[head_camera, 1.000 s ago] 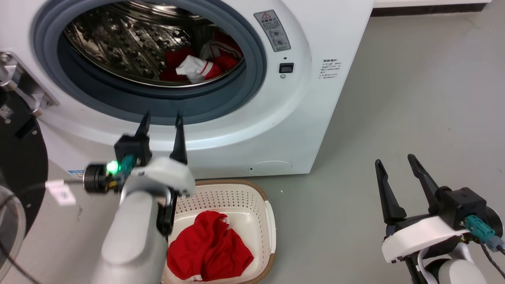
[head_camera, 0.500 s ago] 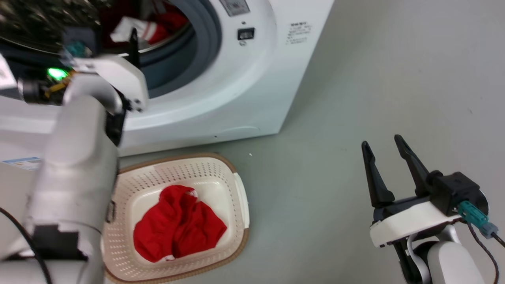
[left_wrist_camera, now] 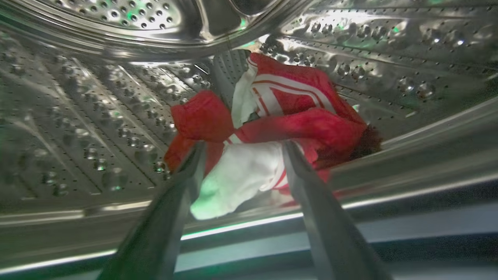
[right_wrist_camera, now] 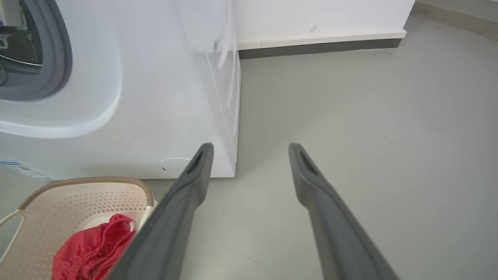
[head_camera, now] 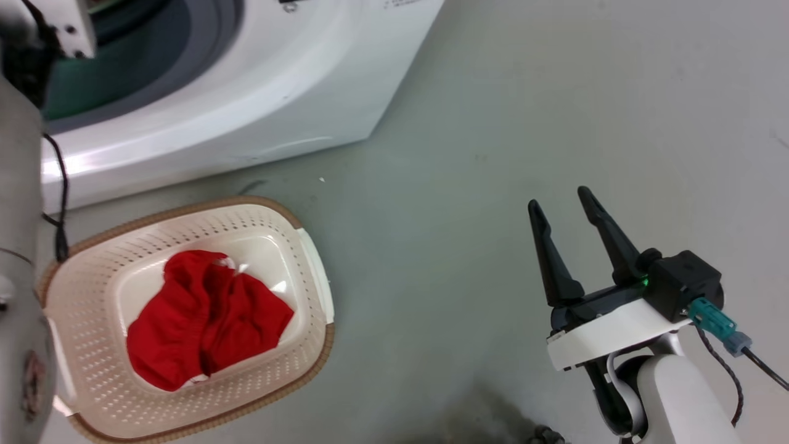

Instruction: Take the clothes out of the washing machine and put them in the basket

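Note:
The white washing machine (head_camera: 246,80) stands at the top left, its grey porthole rim partly showing. Inside its steel drum (left_wrist_camera: 97,116) lie the clothes (left_wrist_camera: 295,101), red with white stripes and a white fold. My left gripper (left_wrist_camera: 244,144) is open at the drum's mouth, its fingers either side of that white fold, apart from it. On the floor in front sits the cream basket (head_camera: 185,209) holding a crumpled red garment (head_camera: 203,314). My right gripper (head_camera: 558,197) hangs open over bare floor to the right, with nothing in it. The right wrist view also shows the basket (right_wrist_camera: 78,181).
My pale left forearm (head_camera: 18,246) runs up the left edge beside the basket, a black cable (head_camera: 61,203) hanging from it. Grey floor (head_camera: 462,154) spreads to the right of the machine. A dark baseboard (right_wrist_camera: 319,46) lines the far wall.
The head camera has swung down and right, so the machine and basket slid left in view. My left gripper moved down and forward into the drum's mouth. The right gripper stayed open.

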Controlling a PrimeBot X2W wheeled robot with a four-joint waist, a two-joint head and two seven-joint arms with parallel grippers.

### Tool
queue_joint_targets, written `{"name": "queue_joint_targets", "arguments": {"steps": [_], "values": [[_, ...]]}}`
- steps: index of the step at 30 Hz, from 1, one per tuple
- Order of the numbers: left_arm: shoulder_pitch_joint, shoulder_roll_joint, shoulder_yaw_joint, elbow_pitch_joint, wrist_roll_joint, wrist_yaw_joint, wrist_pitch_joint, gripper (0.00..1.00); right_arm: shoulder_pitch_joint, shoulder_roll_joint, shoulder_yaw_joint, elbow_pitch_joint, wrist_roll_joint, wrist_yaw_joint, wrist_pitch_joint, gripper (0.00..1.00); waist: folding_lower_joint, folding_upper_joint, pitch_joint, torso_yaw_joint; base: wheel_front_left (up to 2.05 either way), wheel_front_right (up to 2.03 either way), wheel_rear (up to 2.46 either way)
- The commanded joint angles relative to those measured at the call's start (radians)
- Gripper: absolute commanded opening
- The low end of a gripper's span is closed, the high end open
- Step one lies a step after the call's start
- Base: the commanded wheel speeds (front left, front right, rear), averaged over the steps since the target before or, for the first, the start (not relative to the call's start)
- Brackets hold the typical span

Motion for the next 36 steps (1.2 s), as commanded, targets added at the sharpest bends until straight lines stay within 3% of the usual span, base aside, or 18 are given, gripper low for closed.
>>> {"name": "queue_joint_targets", "arguments": {"steps": [1,4,17,18,19,26,36], "values": [[-0.019,0.009,-0.003,0.008,0.005,-0.001,0.015,1.0,-0.02,0.004,0.007,0.007,0.005,-0.001,-0.005,1.0,-0.0002,0.0,0.045,-0.037,0.0,0.0,0.0],[-0.08,0.039,-0.011,0.025,0.007,-0.003,0.073,1.0,-0.027,0.003,0.023,0.019,0.017,-0.001,-0.016,1.0,-0.0002,0.0,0.076,-0.056,0.0,0.0,0.0],[-0.158,0.08,-0.013,0.076,-0.015,0.037,0.294,1.0,-0.04,0.003,0.078,0.068,0.064,-0.001,-0.051,1.0,-0.0002,0.0,0.131,-0.112,0.0,0.0,0.0],[-0.158,0.079,-0.015,0.076,-0.013,0.04,0.301,0.38,-0.042,0.003,0.079,0.07,0.065,-0.001,-0.054,1.0,-0.0002,0.0,0.133,-0.113,0.0,0.0,0.0],[-0.156,0.081,-0.021,0.073,-0.009,0.046,0.302,0.0,-0.044,0.003,0.078,0.073,0.067,-0.001,-0.056,1.0,-0.0002,0.0,0.134,-0.114,0.0,0.0,0.0],[-0.136,0.093,-0.037,0.013,0.002,0.091,0.226,0.0,-0.057,0.003,0.076,0.086,0.075,-0.001,-0.064,1.0,-0.0002,0.0,0.13,-0.109,0.0,0.0,0.0],[-0.06,0.073,-0.037,-0.075,-0.015,0.14,0.014,0.0,-0.064,0.003,0.04,0.082,0.051,-0.001,-0.06,1.0,-0.0002,0.0,0.073,-0.071,0.0,0.0,0.0]]}}
